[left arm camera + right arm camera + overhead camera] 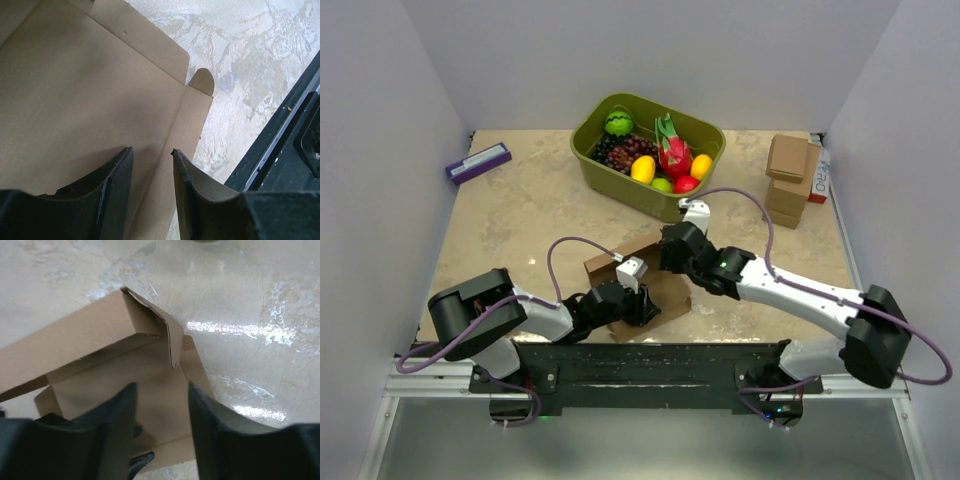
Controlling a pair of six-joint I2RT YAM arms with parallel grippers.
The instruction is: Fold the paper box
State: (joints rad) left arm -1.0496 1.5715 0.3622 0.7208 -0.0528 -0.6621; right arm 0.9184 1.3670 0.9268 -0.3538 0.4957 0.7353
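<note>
The paper box (660, 295) is a brown cardboard mailer lying at the near middle of the table, its far panel (620, 255) folded up. My left gripper (642, 305) is open over its flat panel (75, 100), near the front edge flap. My right gripper (672, 250) is open just above the box's right side. In the right wrist view the raised wall (85, 335) and a bent corner tab (172, 340) stand over the base (150, 390). The left fingertips (142, 460) show at the bottom there.
A green basket (710, 130) of toy fruit stands behind the box. A stack of smaller brown boxes (790, 175) is at the far right. A purple box (478, 162) lies at the far left. The black arm mount (285, 145) runs along the near edge.
</note>
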